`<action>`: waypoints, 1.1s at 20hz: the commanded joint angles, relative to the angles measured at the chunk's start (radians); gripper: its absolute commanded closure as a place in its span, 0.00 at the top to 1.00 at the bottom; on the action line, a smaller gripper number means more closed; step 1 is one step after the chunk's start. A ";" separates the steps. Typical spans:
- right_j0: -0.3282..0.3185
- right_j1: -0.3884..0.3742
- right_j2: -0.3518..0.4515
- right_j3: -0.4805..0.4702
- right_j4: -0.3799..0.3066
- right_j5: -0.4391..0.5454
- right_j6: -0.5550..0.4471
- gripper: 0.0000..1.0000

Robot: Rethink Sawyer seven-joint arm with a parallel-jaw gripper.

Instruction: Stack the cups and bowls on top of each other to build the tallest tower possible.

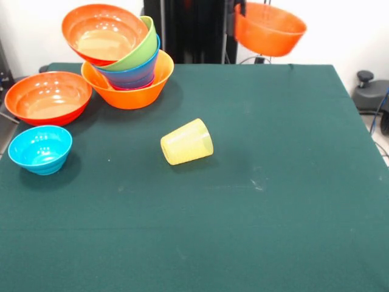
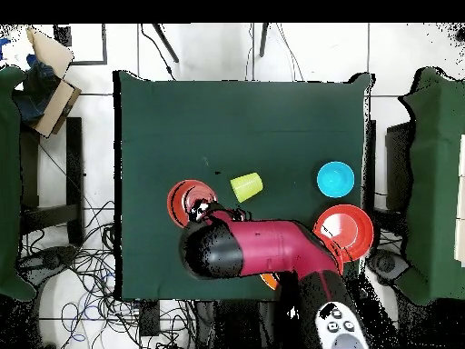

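Observation:
The tower (image 1: pixel 130 85) stands at the far left of the front view. Its base is a large light-orange bowl that holds a blue bowl (image 1: pixel 137 73), a lime green bowl (image 1: pixel 141 50) and a tilted red-orange bowl (image 1: pixel 103 31) on top. My gripper (image 1: pixel 242 8) is shut on the rim of another red-orange bowl (image 1: pixel 269 28) and holds it high above the table's far right. In the overhead view this bowl (image 2: pixel 186 198) hangs at the gripper (image 2: pixel 201 214), and the arm hides most of the tower. The pale-yellow cup (image 1: pixel 186 142) lies on its side mid-table and also shows in the overhead view (image 2: pixel 246 186).
A red-orange bowl (image 1: pixel 47 97) and a small cyan bowl (image 1: pixel 41 148) sit upright at the table's left side in the front view. They also show in the overhead view, the red-orange bowl (image 2: pixel 350 227) and the cyan bowl (image 2: pixel 335 178). The green table (image 1: pixel 243 231) ends close to them.

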 commanded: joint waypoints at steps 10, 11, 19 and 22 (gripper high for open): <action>-0.242 0.098 0.305 0.130 -0.277 -0.061 -0.253 0.00; -0.256 0.097 0.315 0.140 -0.290 -0.069 -0.244 0.00; -0.504 -0.187 0.652 0.331 -0.040 0.023 -0.328 0.00; -0.613 -0.264 0.816 0.377 0.081 0.058 -0.359 0.00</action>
